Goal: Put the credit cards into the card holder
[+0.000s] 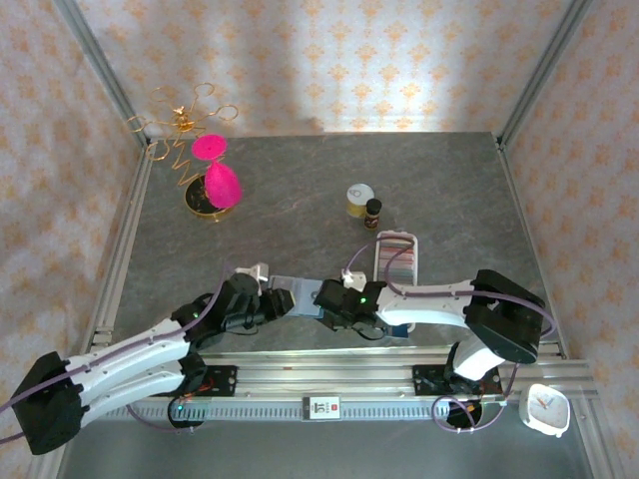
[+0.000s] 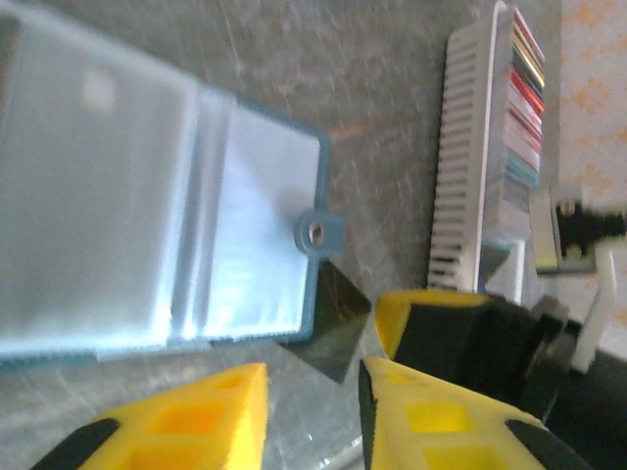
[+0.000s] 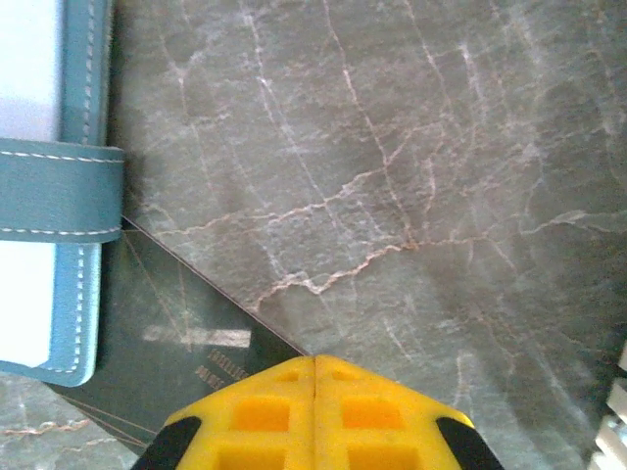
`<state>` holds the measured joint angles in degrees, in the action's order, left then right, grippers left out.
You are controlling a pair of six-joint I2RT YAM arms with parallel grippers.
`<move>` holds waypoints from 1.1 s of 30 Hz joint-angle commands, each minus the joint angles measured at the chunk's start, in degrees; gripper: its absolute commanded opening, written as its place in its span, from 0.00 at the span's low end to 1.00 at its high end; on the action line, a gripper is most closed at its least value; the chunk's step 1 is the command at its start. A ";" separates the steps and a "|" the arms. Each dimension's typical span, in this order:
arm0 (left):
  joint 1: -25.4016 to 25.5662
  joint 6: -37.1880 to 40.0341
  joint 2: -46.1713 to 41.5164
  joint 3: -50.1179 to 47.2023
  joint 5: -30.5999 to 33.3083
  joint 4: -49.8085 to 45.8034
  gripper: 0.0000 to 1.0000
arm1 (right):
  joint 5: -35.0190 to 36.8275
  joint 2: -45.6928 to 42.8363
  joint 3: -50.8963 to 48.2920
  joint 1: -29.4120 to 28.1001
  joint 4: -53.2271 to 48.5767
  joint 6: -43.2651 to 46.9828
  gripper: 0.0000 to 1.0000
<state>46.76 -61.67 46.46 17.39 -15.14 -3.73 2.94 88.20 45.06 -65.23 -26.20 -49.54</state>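
Card holder lies open & flat on the grey marbled table, btwn the two arms. It has a teal stitched cover, glossy clear sleeves inside & a rounded snap tab on one edge.

By that tab we see a dark card: thin, glossy, w/ faint pale print too small to read. One side disappears at the holder's edge; whether under it or into a sleeve, we can't tell. Its other end is hidden by the fingers above.

More cards, multi-coloured, stand on edge in the white slotted tray, ribbed plastic, near the holder on its right. That part of the left wrist view is blurry.

Right gripper: yellow fingers pressed tight together, no gap, tips over the dark card's corner. We can't tell if they bear on it.

Left gripper: fingers partway spread, nothing visibly btwn them, tips well above the holder's left part; no contact.
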 commanded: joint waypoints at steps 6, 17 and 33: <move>17.29 -18.06 1.22 -2.77 12.97 4.96 0.36 | -0.75 -0.13 -2.21 1.42 9.84 0.19 0.00; 26.74 -33.68 8.21 -5.15 20.29 18.77 0.43 | -4.34 -0.27 -7.99 1.01 12.63 -0.48 0.00; 35.81 -55.14 17.78 -4.73 27.78 22.45 0.44 | -3.99 -5.34 -14.25 -4.89 12.92 -7.34 0.00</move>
<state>82.02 -111.81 63.02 12.03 9.13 17.10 -0.40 82.59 33.69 -69.12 -7.99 -54.22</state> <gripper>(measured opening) 0.438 0.050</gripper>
